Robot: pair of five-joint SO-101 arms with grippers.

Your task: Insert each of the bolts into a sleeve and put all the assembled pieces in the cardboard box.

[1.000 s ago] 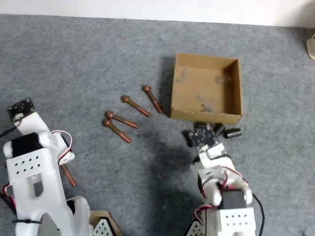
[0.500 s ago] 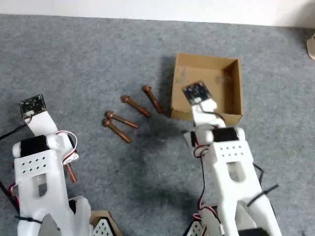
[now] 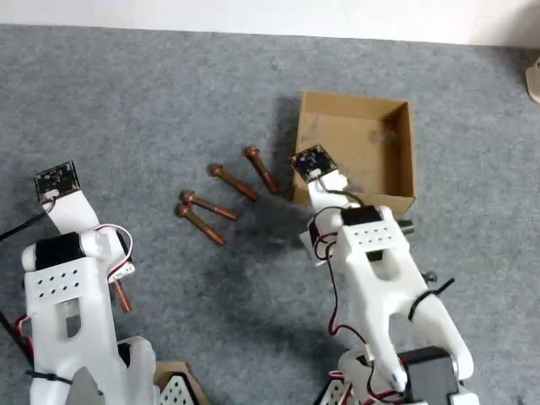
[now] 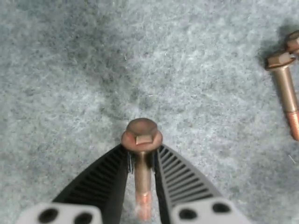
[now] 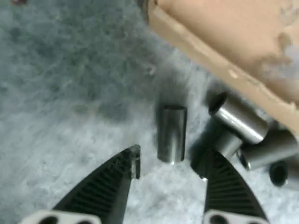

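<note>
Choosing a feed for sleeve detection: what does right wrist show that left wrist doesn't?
Right wrist adds: the right tool, open, by one steel sleeve, and more sleeves clustered beside the cardboard box wall. Left wrist adds: the left tool shut on a copper bolt, with two loose bolts beyond. Shared: grey carpet.

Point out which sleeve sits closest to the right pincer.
The lone sleeve just ahead of the open right pincer, in line with the gap between its fingers. The other sleeves lie bunched off to the side, nearer the cardboard box.
</note>
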